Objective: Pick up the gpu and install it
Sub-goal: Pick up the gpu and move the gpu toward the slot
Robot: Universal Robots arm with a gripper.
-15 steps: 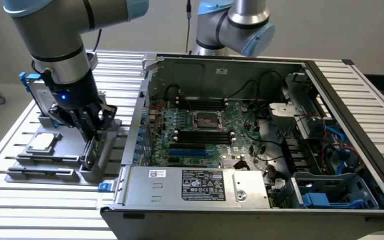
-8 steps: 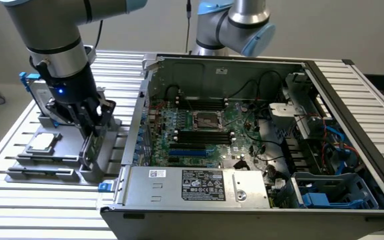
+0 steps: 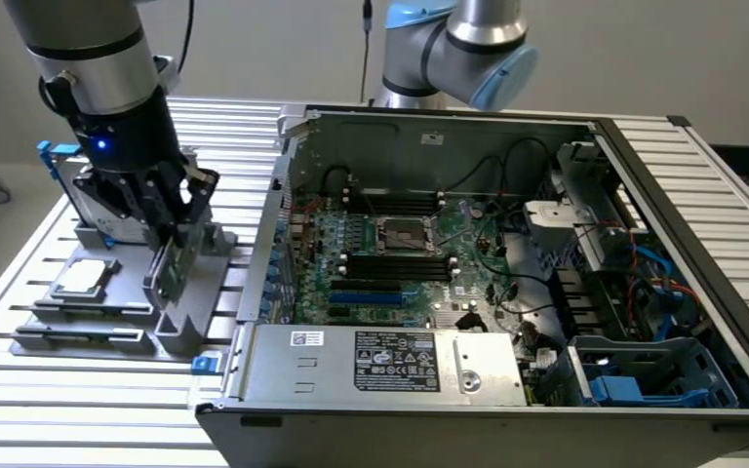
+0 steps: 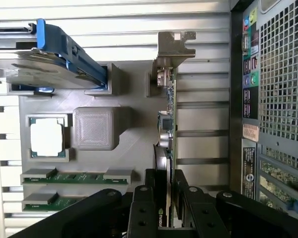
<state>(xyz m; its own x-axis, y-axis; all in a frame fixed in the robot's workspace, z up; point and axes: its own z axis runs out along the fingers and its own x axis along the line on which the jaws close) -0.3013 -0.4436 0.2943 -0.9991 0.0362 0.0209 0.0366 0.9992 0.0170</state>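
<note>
The gpu [image 4: 170, 124] is held on edge in my gripper, being lifted out of the grey fixture [image 4: 134, 148]. I see its green board edge, its black rounded cover and its silver end bracket [image 4: 175, 43]. In the exterior view the gpu [image 3: 167, 265] is at the left of the open computer case [image 3: 388, 366], upright just above its holder. My gripper [image 4: 165, 198] reaches down over the card's end away from the bracket, one black finger [image 4: 148, 203] on each side, pressed against cover and board. In the exterior view my gripper [image 3: 171, 229] is right on top of the card.
On the fixture lie a square silver processor chip [image 4: 46, 138], two memory sticks [image 4: 74, 176] and a silver hard drive with blue frame [image 4: 49, 54]. The case's motherboard [image 3: 388, 258] has blue slots [image 3: 364, 291] near its front. A second arm [image 3: 459, 49] stands behind the case.
</note>
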